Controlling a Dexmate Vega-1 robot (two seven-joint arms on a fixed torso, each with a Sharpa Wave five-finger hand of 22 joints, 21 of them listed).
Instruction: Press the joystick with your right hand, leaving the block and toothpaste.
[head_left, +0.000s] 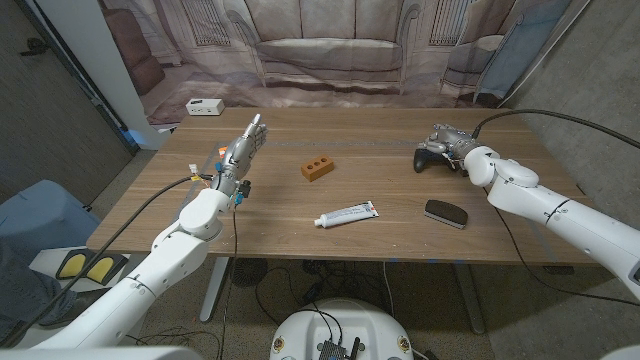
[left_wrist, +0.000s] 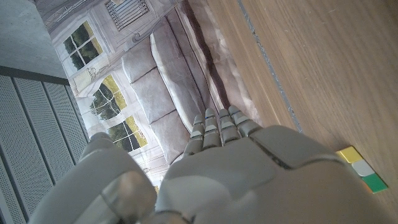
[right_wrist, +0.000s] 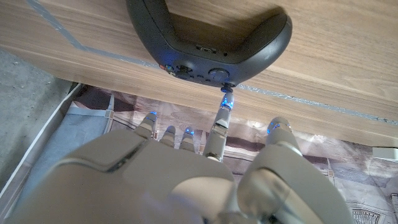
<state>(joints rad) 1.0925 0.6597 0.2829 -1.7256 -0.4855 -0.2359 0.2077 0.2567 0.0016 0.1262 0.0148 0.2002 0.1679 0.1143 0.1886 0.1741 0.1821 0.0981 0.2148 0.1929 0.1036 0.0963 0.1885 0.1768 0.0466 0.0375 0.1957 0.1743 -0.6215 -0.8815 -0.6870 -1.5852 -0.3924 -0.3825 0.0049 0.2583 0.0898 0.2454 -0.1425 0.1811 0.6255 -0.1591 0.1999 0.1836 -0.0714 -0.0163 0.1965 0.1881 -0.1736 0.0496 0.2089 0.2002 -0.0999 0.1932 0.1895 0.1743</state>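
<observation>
Taking the block (head_left: 317, 169) at mid-desk as the landmark: well to its left, the left hand (head_left: 240, 152) hangs over the desk (head_left: 400, 240) with its fingers straight and together, reaching toward the far edge, holding nothing. The left wrist view shows the same open hand above bare wood, with a small coloured tag (left_wrist: 363, 170) beside it.

Just right of the block and nearer the robot lies the toothpaste (head_left: 347, 214), on its side and apart from both hands. Further right, near the front edge, sits a black oval thing (head_left: 445, 212).

Far right of the block, toward the back of the desk, is the joystick (head_left: 432, 157), a dark game controller. The right hand (head_left: 452, 144) is upon it. In the right wrist view one finger (right_wrist: 225, 104) is stretched out with its tip at a small stick on the controller's face (right_wrist: 208, 56), while the other fingers are curled back; the hand grips nothing.

By my judgement the pressing step is in hand: the fingertip looks to be at or touching the stick, though firm contact cannot be told. The next move calls for a short, straight push down through that one finger, without shoving the controller along the desk.
</observation>
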